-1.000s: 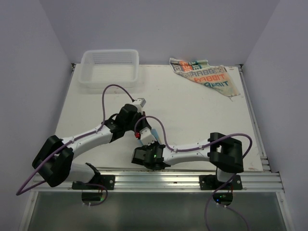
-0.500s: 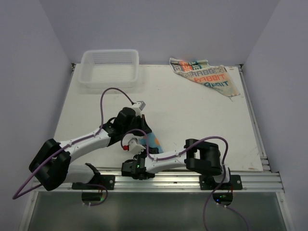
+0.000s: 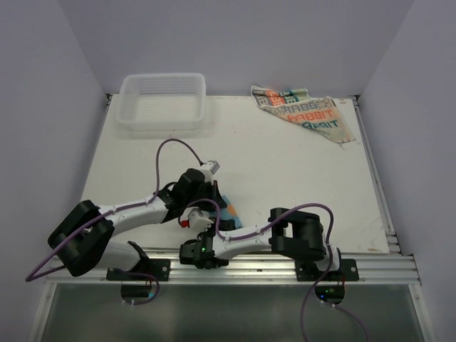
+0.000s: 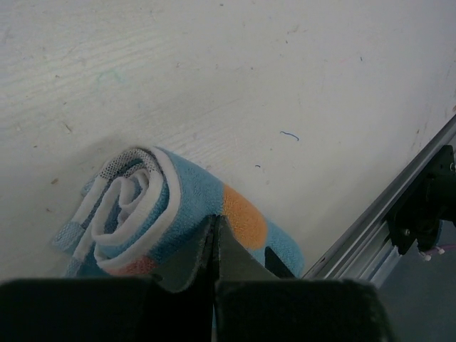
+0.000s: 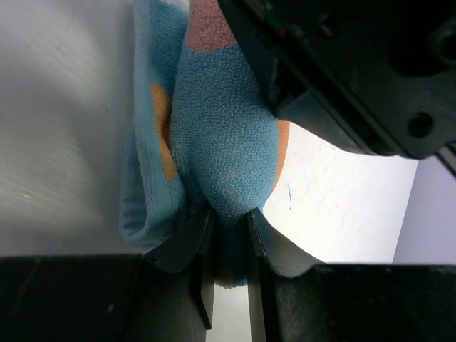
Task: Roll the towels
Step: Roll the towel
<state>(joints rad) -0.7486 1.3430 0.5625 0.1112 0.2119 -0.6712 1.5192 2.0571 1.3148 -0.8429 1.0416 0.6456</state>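
At far right, cream towel [image 3: 303, 114] lettered "RABBIT"

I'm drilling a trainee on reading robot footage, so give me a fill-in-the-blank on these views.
The blue towel is already ___ up. The cream towel lies at the far ___ corner of the table. The basket sits at the far ___ corner. The right gripper pinches the ___ towel.
Missing: rolled; right; left; blue.

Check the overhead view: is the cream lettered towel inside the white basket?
No, the cream towel lies spread on the table, apart from the basket.
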